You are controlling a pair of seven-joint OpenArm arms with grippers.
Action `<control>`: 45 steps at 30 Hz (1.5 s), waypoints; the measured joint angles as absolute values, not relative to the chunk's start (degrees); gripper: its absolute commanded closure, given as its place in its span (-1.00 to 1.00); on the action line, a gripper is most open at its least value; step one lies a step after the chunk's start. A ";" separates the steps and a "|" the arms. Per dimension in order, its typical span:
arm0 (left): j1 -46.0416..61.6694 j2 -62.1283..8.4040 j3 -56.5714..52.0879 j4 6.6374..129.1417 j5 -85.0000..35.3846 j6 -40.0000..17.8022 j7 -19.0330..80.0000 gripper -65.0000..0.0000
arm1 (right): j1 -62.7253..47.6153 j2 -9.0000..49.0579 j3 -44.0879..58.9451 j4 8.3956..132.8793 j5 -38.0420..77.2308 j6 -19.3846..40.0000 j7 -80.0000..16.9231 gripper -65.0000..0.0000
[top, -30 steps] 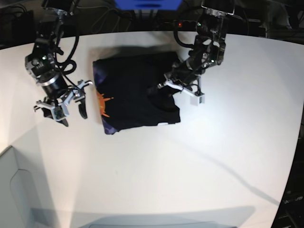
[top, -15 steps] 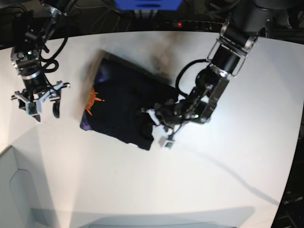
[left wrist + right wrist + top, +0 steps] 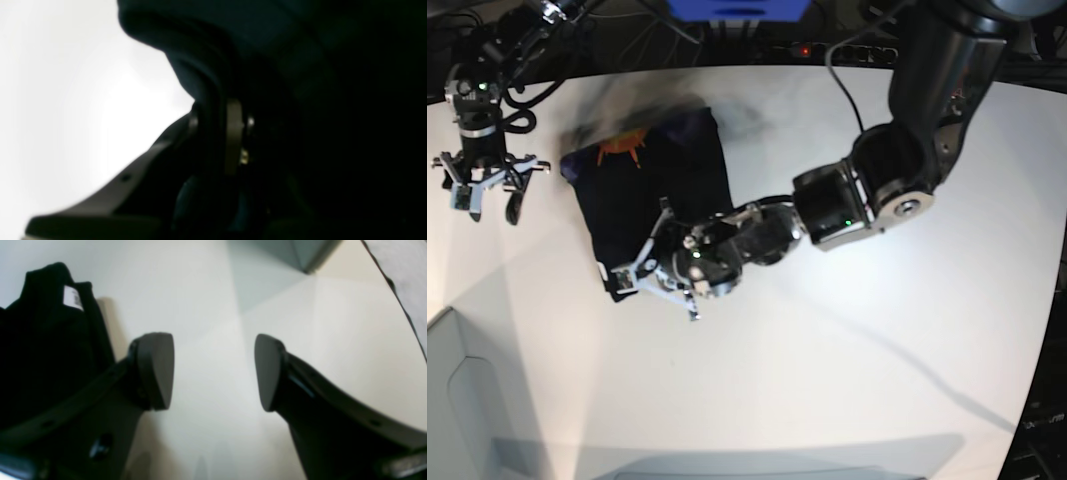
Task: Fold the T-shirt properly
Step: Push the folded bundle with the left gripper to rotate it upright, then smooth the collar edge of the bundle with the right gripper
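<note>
Left wrist view: dark folds of the T-shirt (image 3: 206, 60) fill the frame, a fold of cloth pinched between the closed fingers of the left gripper (image 3: 213, 140). Right wrist view: the right gripper (image 3: 213, 371) hangs spread wide and empty over the white table (image 3: 206, 306), the shirt's label end lying beside its finger. Base view: the folded black shirt lies left of centre with its orange print (image 3: 622, 148) uppermost, the left arm (image 3: 867, 195) reaching across to its near edge.

Bright glare on white table (image 3: 847, 380); wrist views blurred.
</note>
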State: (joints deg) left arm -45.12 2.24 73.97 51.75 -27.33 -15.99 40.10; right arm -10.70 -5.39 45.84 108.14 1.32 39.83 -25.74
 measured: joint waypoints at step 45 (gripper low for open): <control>7.77 -17.19 -22.85 103.98 -15.73 -17.41 51.20 -0.42 | -28.88 -8.93 15.86 111.13 1.72 39.83 -24.71 1.00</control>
State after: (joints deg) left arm 7.77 -17.19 -22.85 103.98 -15.73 -17.41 51.20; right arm -28.88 -8.93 15.86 111.13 1.72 39.83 -24.71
